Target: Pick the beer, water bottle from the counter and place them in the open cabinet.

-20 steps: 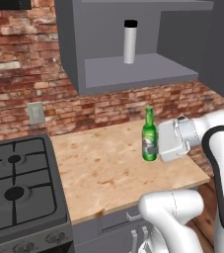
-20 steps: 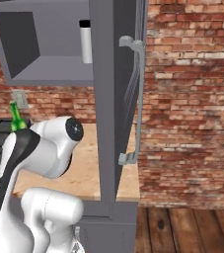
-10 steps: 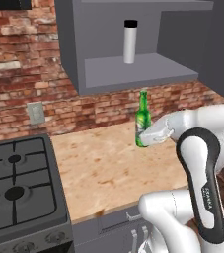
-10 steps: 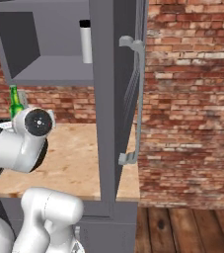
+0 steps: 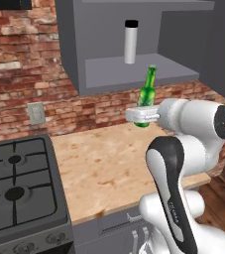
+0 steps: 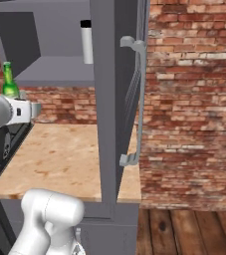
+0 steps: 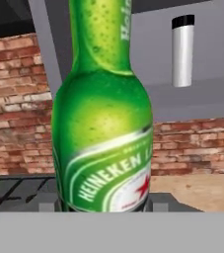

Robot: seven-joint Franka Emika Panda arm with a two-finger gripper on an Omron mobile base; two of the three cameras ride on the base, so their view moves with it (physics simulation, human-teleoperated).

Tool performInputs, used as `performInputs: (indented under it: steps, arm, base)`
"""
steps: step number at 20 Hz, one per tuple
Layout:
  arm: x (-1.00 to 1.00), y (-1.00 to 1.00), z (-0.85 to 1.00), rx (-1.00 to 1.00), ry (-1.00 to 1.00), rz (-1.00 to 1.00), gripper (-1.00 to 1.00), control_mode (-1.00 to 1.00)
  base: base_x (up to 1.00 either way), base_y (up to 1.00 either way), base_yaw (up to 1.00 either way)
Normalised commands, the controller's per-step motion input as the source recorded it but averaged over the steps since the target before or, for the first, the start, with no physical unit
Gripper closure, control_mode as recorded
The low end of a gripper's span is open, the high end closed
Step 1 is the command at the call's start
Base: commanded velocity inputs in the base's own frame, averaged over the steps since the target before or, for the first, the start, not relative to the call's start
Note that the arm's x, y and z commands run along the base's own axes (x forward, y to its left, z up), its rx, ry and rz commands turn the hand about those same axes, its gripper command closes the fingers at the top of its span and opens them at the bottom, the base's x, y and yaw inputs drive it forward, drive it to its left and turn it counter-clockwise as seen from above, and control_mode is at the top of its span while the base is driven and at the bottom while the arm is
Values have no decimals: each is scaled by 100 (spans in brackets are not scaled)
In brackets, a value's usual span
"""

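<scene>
Above the desk (image 5: 109, 163), in the air just in front of the open cabinet (image 5: 74, 59), the tool (image 5: 142, 115) is closed on the lower body of the beer (image 5: 145, 96), and the green bottle leans a little to one side with its cap near the level of the shelf edge. From the right base view the beer (image 6: 9, 82) shows over the white wrist, beside the front left corner of the cabinet, and in the hand view its label and neck (image 7: 103, 123) stand very close to the camera. The water bottle (image 5: 130, 42) stands upright on the shelf inside the cabinet, toward the back, so I judge that this half of the task is already done. The step in hand seems to be the carrying of the beer up to the shelf; it is off the desk but not yet inside the cabinet. The next move, as I judge, calls for much more height, so that the bottom of the bottle passes over the shelf lip, then a push forward into the free part of the shelf beside the water bottle, not against it. The bottle should also come upright before release, otherwise it may fall over when the tool opens
</scene>
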Motion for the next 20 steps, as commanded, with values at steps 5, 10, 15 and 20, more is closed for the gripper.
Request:
performInputs:
  steps: [5, 10, 15, 20]
  arm:
    - [0, -16, 44, -2, -16, -17, 100, -100]
    - [5, -2, 48, -14, -5, -1, 100, -100]
    - [16, 0, 28, -6, -2, 0, 100, -100]
    - [31, -18, 0, 5, 1, 0, 100, -100]
  base:
    - [0, 0, 0]
    - [0, 0, 0]
    - [0, 0, 0]
    - [0, 0, 0]
